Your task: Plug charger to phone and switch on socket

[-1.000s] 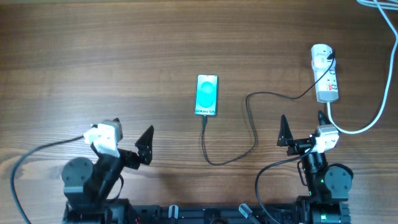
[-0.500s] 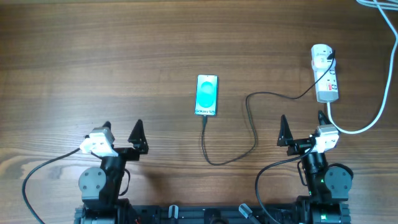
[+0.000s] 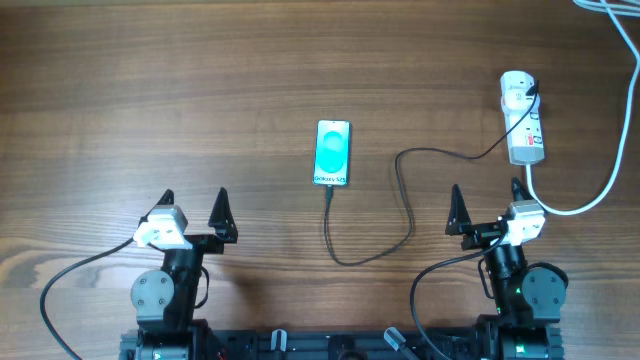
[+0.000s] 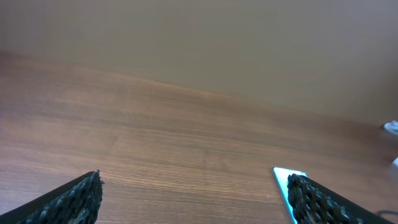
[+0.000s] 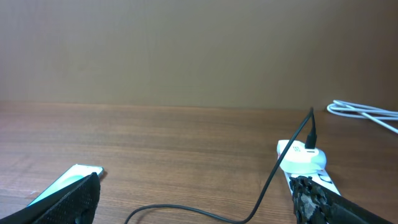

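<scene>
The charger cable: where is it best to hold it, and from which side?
Probably just behind the plug tip, on the straight run below the phone. Come from above, jaws astride it, since the charger lies flat on the table.

One phone [image 3: 333, 152], one charger [image 3: 398, 175], one socket [image 3: 522, 118] and two arms [image 3: 165, 290] [image 3: 515, 275]

Cyan phone [image 3: 333, 152] mid-table, black charger [image 3: 408, 215] between, white socket [image 3: 522, 130] right
</scene>
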You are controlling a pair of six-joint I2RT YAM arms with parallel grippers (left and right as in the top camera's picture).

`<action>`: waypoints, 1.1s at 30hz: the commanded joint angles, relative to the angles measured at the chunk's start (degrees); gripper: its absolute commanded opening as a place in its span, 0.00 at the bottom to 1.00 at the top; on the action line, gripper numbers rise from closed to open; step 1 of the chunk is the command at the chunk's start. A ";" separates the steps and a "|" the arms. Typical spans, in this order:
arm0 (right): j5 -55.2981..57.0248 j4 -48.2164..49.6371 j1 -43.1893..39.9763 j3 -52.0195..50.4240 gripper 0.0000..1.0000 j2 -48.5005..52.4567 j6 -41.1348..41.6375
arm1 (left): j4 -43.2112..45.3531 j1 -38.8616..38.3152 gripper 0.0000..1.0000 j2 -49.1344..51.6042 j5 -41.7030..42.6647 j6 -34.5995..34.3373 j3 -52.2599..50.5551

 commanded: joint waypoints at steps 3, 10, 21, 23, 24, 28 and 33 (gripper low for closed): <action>0.52 0.24 0.35 -0.07 1.00 -0.52 -0.70 | -0.35 0.46 1.00 -0.61 -3.34 8.92 -0.57; 0.52 0.24 0.35 -0.07 1.00 -0.52 -0.72 | -0.39 0.46 1.00 -0.61 -3.41 9.46 -0.57; 0.52 0.24 0.35 -0.07 1.00 -0.52 -0.72 | -0.22 0.46 1.00 -0.61 -3.19 10.49 -0.57; 0.52 0.24 0.35 -0.07 1.00 -0.52 -0.70 | -0.22 0.46 1.00 -0.61 -3.21 10.49 -0.57; 0.52 0.24 0.35 -0.07 1.00 -0.52 -0.72 | -0.22 0.46 1.00 -0.61 -3.19 10.49 -0.57; 0.52 0.24 0.35 -0.07 1.00 -0.52 -0.72 | -0.22 0.46 1.00 -0.61 -3.21 10.49 -0.57; 0.52 0.24 0.35 -0.07 1.00 -0.52 -0.72 | -0.22 0.46 1.00 -0.61 -3.21 10.49 -0.57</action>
